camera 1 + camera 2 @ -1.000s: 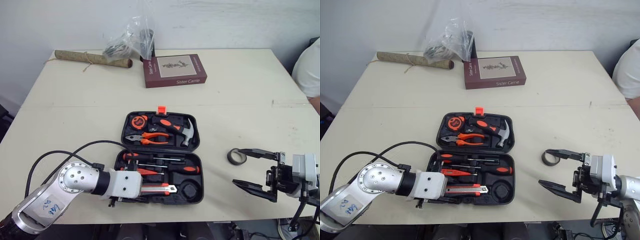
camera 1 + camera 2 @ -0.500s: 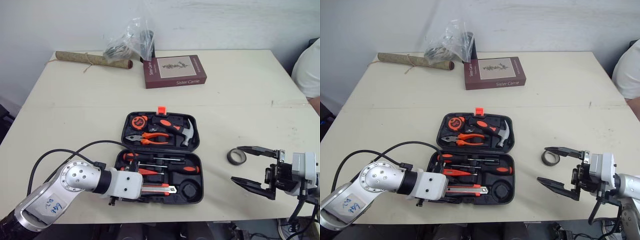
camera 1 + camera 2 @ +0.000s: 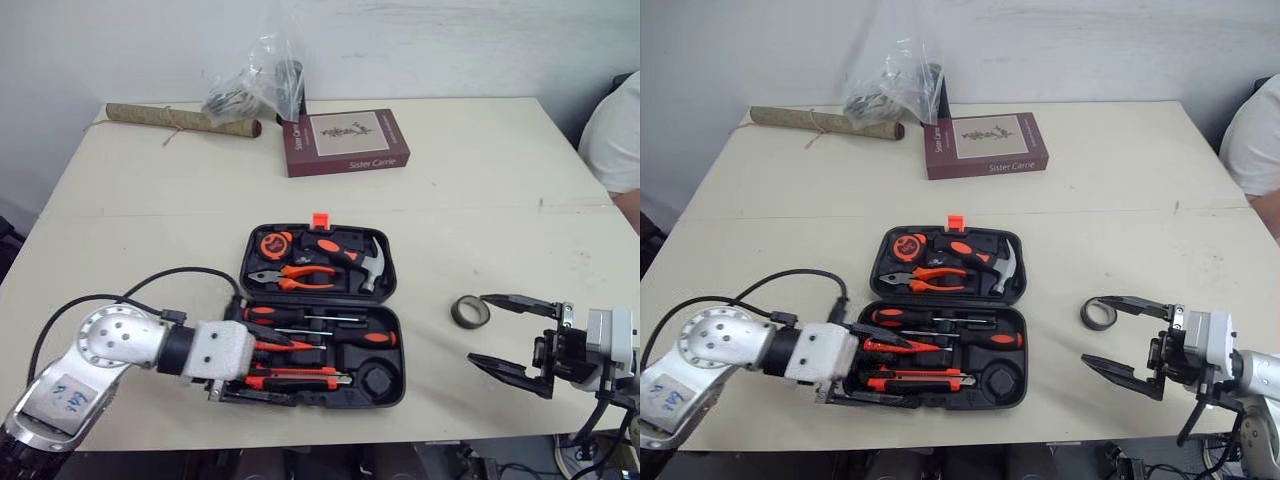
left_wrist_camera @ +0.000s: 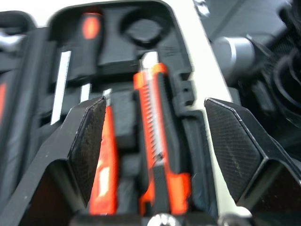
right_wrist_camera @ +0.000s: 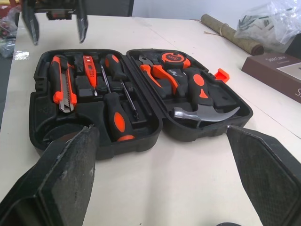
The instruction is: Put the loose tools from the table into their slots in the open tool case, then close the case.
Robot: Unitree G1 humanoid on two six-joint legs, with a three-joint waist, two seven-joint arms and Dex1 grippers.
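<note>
My left hand (image 4: 155,103), spread, has backed toward 9 o'clock, leaving the knife (image 3: 300,381) slotted. The tape roll (image 3: 470,312) waits beside my spread right hand (image 3: 478,330).

Left wrist cam is smeared. The orange-and-black utility knife (image 4: 157,141) and the silver screwdriver shafts (image 4: 61,87) read as streaks, but I can make out the slot outlines around them.

From the head cam, my left gripper (image 3: 240,368) covers the near-left corner of the open black plastic tool case (image 3: 400,350). The knife's handle end is hidden under it.

Clear plastic bag (image 3: 255,85) at the table's far edge has dark contents I can't identify.

Person in a white sleeve (image 3: 615,140) past the table's right edge is cut by the frame.

Dark maroon book (image 5: 277,70) is clipped by the right wrist frame.

The arm behind my right gripper (image 3: 480,330) runs out of frame.
</note>
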